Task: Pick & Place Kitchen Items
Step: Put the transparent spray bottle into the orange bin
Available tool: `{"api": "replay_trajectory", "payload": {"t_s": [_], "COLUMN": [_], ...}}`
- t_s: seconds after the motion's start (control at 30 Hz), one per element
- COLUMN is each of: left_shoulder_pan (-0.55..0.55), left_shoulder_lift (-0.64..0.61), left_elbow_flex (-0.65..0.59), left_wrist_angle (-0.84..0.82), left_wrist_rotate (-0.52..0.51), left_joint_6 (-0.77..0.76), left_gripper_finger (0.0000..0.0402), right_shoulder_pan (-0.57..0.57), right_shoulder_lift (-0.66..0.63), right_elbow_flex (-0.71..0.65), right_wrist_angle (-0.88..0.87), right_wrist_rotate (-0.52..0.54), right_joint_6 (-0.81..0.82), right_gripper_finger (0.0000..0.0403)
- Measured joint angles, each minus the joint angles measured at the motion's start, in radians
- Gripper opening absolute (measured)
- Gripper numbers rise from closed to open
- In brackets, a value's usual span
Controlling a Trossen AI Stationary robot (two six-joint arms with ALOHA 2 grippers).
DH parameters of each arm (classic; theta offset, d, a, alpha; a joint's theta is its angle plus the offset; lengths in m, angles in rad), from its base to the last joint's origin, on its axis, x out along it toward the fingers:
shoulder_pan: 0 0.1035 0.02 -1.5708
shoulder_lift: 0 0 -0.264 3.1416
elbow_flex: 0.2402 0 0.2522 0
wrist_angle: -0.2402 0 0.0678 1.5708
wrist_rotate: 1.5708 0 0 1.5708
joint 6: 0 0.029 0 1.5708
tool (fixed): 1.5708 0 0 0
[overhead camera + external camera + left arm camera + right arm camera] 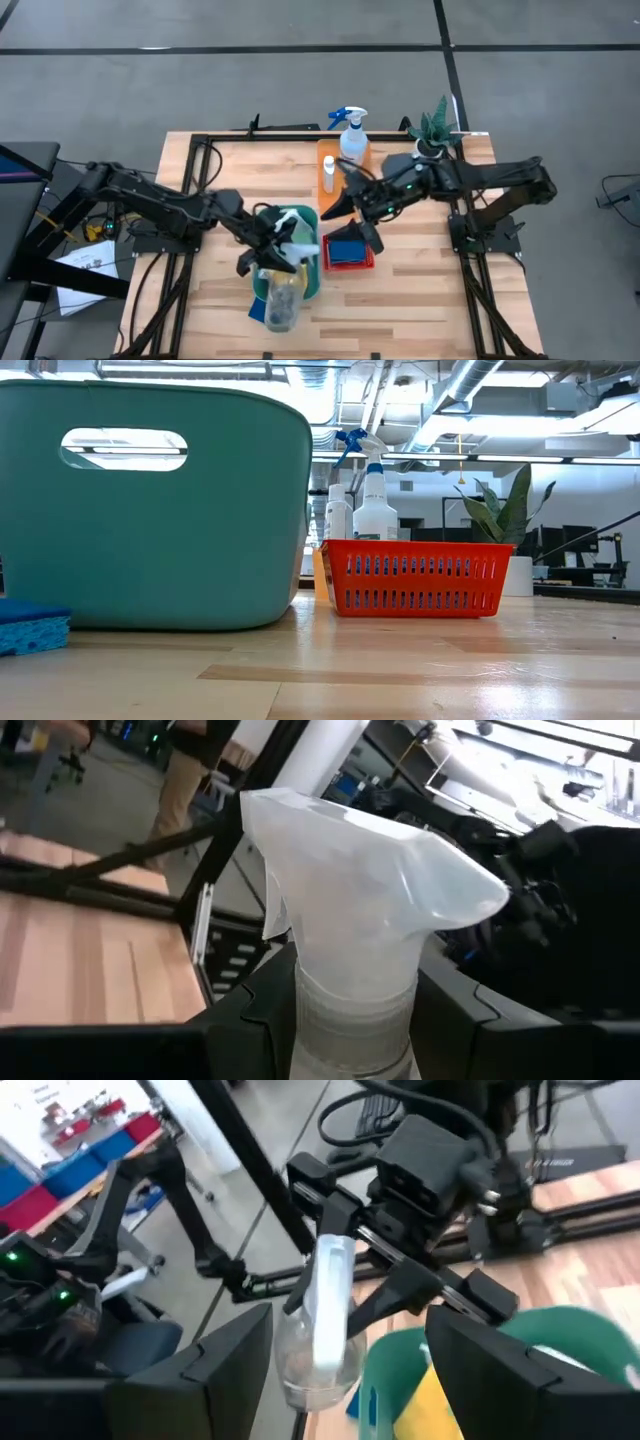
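Holding a clear spray bottle [283, 300], left gripper [272, 258] overhangs the teal bin [312, 222].

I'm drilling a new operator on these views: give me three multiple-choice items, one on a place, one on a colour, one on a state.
1. Where does the blue-trigger spray bottle stand? A) on the orange tray B) in a drawer C) on the floor
2. What colour is the basket holding the blue sponge? A) white B) red C) black
3. The left gripper is: A) open, empty B) shut on a mug C) shut on the clear spray bottle
Answers: 1 A, it stands beside the small white bottle on the tray; 2 B, red walls in the low view; 3 C, its fingers clamp the bottle's neck.
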Motion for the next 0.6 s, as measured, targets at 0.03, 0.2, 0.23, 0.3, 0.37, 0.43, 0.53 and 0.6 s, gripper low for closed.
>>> {"api": "replay_trajectory", "payload": {"t_s": [0.03,0.2,0.23,0.3,0.37,0.43,0.53,0.6], "left_shoulder_pan": [-0.003,-0.004,-0.004,-0.004,-0.004,-0.002,-0.001,-0.001], "left_shoulder_lift": [0.009,0.046,0.051,0.057,0.054,0.055,0.055,0.055], "left_elbow_flex": [0.0,0.0,0.0,0.0,0.0,0.0,0.0,0.0], "left_wrist_angle": [0.0,0.011,0.016,0.041,0.044,0.043,0.04,0.04], "left_wrist_rotate": [-0.001,-0.002,-0.002,-0.004,-0.01,-0.013,-0.024,-0.035], "left_joint_6": [-0.008,-0.051,-0.05,-0.052,-0.053,-0.054,-0.053,-0.053], "left_gripper_finger": [0.0134,0.0134,0.0134,0.0134,0.0134,0.0134,0.0134,0.0134], "right_shoulder_pan": [0.002,0.011,0.012,0.016,0.018,0.021,0.022,0.022], "right_shoulder_lift": [0.008,0.064,0.071,0.084,0.093,0.096,0.094,0.094], "right_elbow_flex": [0.0,0.0,0.0,-0.001,0.0,0.0,0.0,0.0], "right_wrist_angle": [-0.001,-0.001,-0.009,-0.011,-0.009,-0.012,-0.001,0.004], "right_wrist_rotate": [-0.005,-0.051,-0.054,-0.061,-0.076,-0.079,-0.08,-0.079], "right_joint_6": [0.0,0.0,0.0,0.002,0.003,0.003,0.003,0.003], "right_gripper_finger": [0.0255,0.0255,0.0255,0.0255,0.0255,0.0255,0.0255,0.0255]}}
